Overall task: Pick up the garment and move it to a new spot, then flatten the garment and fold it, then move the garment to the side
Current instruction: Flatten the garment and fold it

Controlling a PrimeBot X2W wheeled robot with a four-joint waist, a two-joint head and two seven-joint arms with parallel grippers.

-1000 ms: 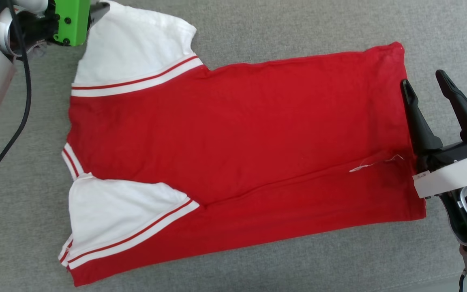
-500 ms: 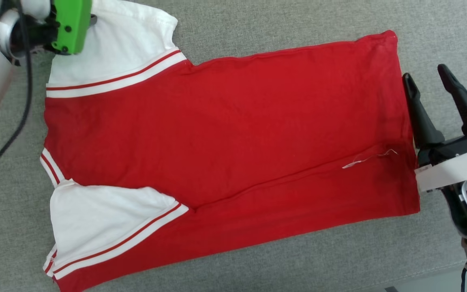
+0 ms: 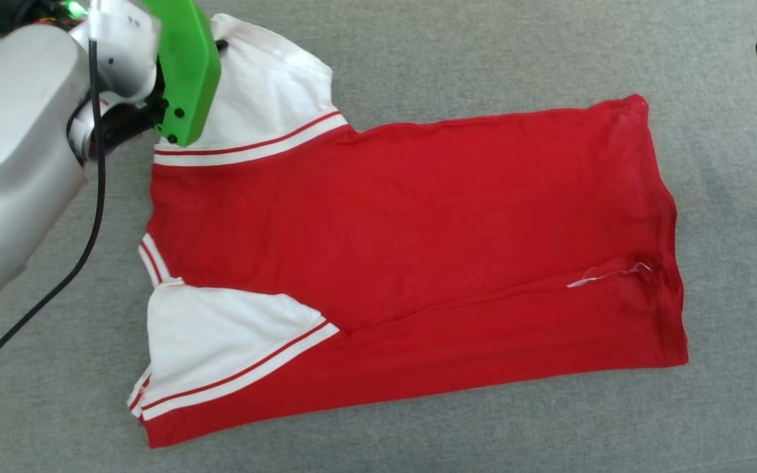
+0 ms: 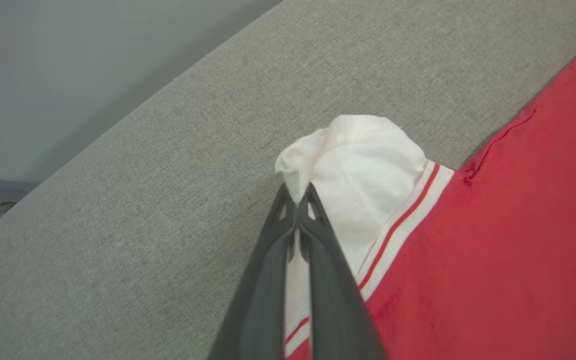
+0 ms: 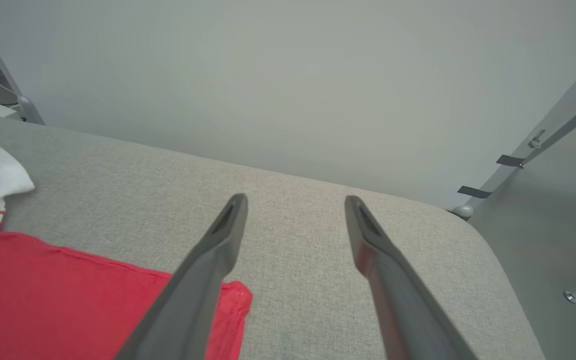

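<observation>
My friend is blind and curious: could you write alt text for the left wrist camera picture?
The left gripper is shut on the bunched white sleeve of a red T-shirt, which lies on a grey fabric surface. Red-and-white striped trim edges the sleeve.

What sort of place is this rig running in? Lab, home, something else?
Likely an indoor test room rather than a home. The garment lies on a wide grey upholstered surface, like a sofa or bed; behind it a bare pale wall; on the smooth floor, tape marks and metal stand feet.
</observation>
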